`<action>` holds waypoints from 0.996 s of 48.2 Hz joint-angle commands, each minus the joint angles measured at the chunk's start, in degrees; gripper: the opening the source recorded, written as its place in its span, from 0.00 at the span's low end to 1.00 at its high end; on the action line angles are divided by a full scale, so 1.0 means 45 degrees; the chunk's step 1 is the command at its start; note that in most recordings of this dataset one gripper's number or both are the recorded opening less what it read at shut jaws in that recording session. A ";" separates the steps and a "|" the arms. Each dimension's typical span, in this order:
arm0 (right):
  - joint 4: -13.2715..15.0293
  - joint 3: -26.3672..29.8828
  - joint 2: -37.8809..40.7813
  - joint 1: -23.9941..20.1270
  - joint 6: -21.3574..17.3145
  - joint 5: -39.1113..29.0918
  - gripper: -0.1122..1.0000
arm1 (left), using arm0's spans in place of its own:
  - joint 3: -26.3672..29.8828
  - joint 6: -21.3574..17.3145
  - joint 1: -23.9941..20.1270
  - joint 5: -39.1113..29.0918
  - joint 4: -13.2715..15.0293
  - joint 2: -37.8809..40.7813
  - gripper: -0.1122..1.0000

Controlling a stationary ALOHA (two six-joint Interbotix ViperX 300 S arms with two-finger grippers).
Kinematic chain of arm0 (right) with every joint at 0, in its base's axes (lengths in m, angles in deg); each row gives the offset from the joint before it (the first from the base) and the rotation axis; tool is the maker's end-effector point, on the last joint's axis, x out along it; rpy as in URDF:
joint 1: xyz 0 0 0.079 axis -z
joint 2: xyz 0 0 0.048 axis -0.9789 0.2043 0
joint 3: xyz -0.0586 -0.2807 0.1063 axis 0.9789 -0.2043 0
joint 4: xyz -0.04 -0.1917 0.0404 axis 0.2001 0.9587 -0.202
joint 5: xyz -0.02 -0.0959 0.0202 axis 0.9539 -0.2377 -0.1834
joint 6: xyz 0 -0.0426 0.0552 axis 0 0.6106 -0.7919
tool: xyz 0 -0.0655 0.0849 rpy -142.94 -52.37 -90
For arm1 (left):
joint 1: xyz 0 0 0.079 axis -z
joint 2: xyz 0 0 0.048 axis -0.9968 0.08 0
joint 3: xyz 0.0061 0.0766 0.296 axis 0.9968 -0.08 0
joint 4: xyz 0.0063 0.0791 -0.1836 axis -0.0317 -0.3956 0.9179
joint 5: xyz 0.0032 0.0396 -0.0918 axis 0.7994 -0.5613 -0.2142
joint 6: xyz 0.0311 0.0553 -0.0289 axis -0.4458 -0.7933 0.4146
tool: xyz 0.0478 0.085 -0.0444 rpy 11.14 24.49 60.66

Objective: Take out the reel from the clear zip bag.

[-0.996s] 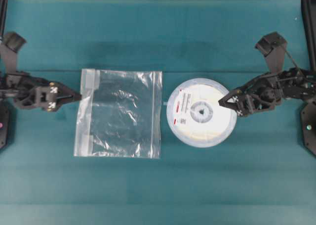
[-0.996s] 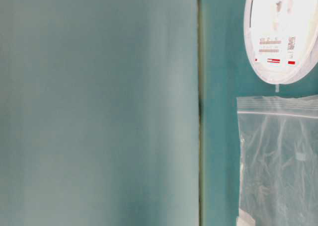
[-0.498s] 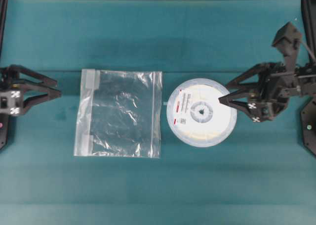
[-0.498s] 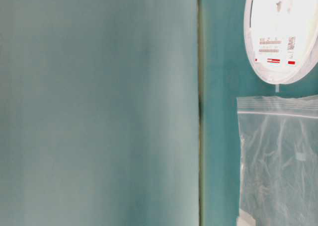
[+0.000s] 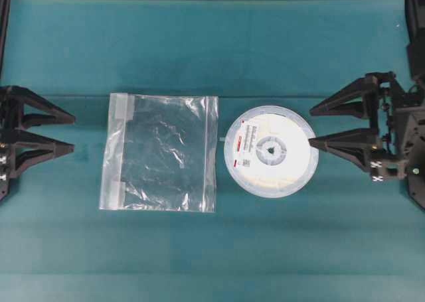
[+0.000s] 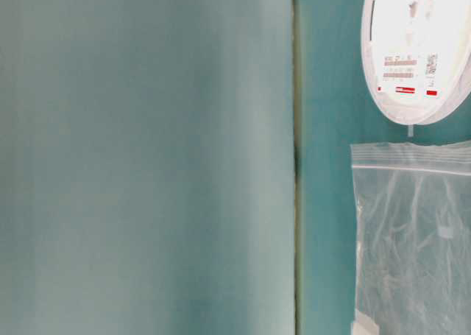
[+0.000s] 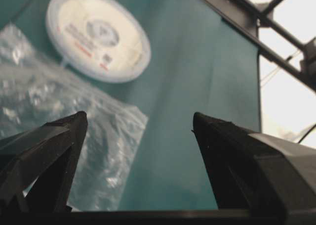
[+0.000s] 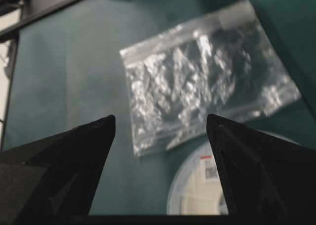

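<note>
1. Locate the reel (image 5: 271, 151) right of centre on the teal tabletop (image 5: 212, 50) in the overhead view. It lies flat, fully outside the bag, with its grey hub and its small white label with red marks facing up.

2. Locate the clear zip bag (image 5: 159, 152) just left of the reel. It lies flat and crinkled, and nothing shows inside it. A narrow strip of bare tabletop separates its right edge from the reel's rim; the two are close but apart.

3. Check the left gripper (image 5: 70, 134) at the left edge of the overhead view. Its jaws are spread wide and hold nothing. The tips point toward the bag and stand apart from its left edge.

4. Check the right gripper (image 5: 311, 125) at the right side of the overhead view. Its jaws are also spread wide and hold nothing. The lower fingertip overlaps the reel's right rim in this view; it does not touch the rim but sits above it.

5. Confirm in the left wrist view: the bag lies partly behind the left finger, with the reel beyond it.

6. Confirm in the right wrist view: the reel lies partly behind the right finger, with the bag beyond it.
</note>
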 commanded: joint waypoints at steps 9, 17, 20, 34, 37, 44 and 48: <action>0.0000 0.0215 -0.1367 -0.0059 0.1289 0.0000 0.92 | 0.0625 -0.2461 0.0059 0.0410 -0.0039 -0.0488 0.93; 0.0000 0.0137 -0.2129 -0.0059 0.1582 -0.0098 0.92 | 0.0723 -0.2871 0.0059 0.0410 -0.0039 -0.0859 0.91; 0.0000 0.0137 -0.2305 -0.0059 0.1582 -0.0176 0.92 | 0.0742 -0.2871 0.0039 0.0410 -0.0039 -0.0918 0.91; 0.0000 0.0137 -0.2598 -0.0059 0.1621 -0.0430 0.92 | 0.0879 -0.3027 0.0059 0.0410 -0.0039 -0.1230 0.91; 0.0000 0.0137 -0.2578 -0.0059 0.1621 -0.0430 0.92 | 0.0879 -0.3027 0.0059 0.0410 -0.0039 -0.1230 0.91; 0.0000 0.0137 -0.2578 -0.0059 0.1621 -0.0430 0.92 | 0.0879 -0.3027 0.0039 0.0410 -0.0039 -0.1230 0.91; 0.0020 0.0137 -0.2578 -0.0059 0.1621 -0.0430 0.92 | 0.0879 -0.3027 0.0059 0.0430 -0.0039 -0.1230 0.91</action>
